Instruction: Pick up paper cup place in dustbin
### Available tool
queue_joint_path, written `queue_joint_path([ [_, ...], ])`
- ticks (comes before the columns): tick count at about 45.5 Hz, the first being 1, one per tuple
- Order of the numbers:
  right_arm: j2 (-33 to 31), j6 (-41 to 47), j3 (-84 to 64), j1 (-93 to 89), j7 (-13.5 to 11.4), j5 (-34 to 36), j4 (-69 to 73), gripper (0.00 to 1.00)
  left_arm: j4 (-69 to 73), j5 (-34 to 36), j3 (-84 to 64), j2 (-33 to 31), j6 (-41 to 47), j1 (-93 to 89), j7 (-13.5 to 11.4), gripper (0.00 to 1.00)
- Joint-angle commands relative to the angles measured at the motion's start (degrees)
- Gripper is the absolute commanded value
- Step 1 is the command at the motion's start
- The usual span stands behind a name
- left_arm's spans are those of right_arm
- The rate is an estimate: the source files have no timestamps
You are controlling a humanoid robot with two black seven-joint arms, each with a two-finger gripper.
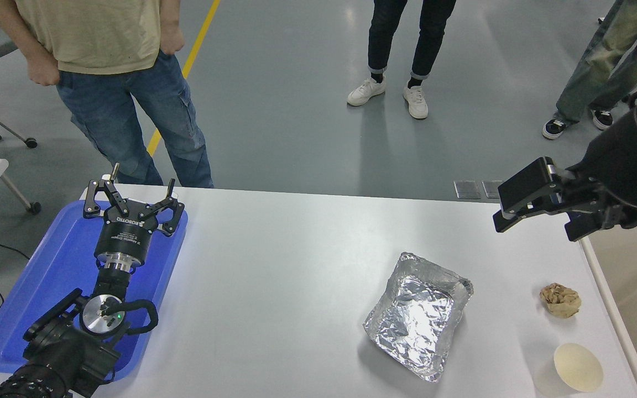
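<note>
The right claw [539,213] hung empty above the surface's [296,276] far right edge, its fingers apart. The paper cup [575,367] stood well apart from it, toward the camera at the near right corner, upright with its mouth showing. Between them sat a brown paper ball [560,300]; a foil tray [418,315] lay leftward. The left claw [130,202] hung spread over a blue tray [42,287].
</note>
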Motion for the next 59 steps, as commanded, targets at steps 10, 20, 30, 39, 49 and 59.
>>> queue_joint_path([
  [10,-12.6,0.02,-8.87,-3.1,-0.04,-20.55,0.01,1.0,0.0,0.0,-0.02,0.0,0.01,0.0,-0.09,1.0],
  [20,-28.24,-4.55,-13.19,-9.68,0.05,-36.82,-2.16,1.0,0.0,0.0,-0.02,0.0,0.01,0.0,-0.09,1.0],
  [30,-40.2,-11.22,-6.08,-24.44,0.13,-43.16,-9.9,1.0,0.0,0.0,-0.02,0.0,-0.07,0.0,-0.09,1.0],
  [39,-44.43,-14.66,16.76,-49.65,0.13,-47.81,-15.7,1.0,0.0,0.0,-0.02,0.0,0.01,0.0,-0.09,1.0],
  [49,-42.67,-18.61,44.8,-80.25,0.13,-50.01,-22.47,1.0,0.0,0.0,-0.02,0.0,0.01,0.0,-0.17,1.0],
  [59,-39.33,-21.51,53.43,-91.69,0.13,-51.86,-25.81,1.0,0.0,0.0,-0.02,0.0,0.01,0.0,-0.17,1.0],
])
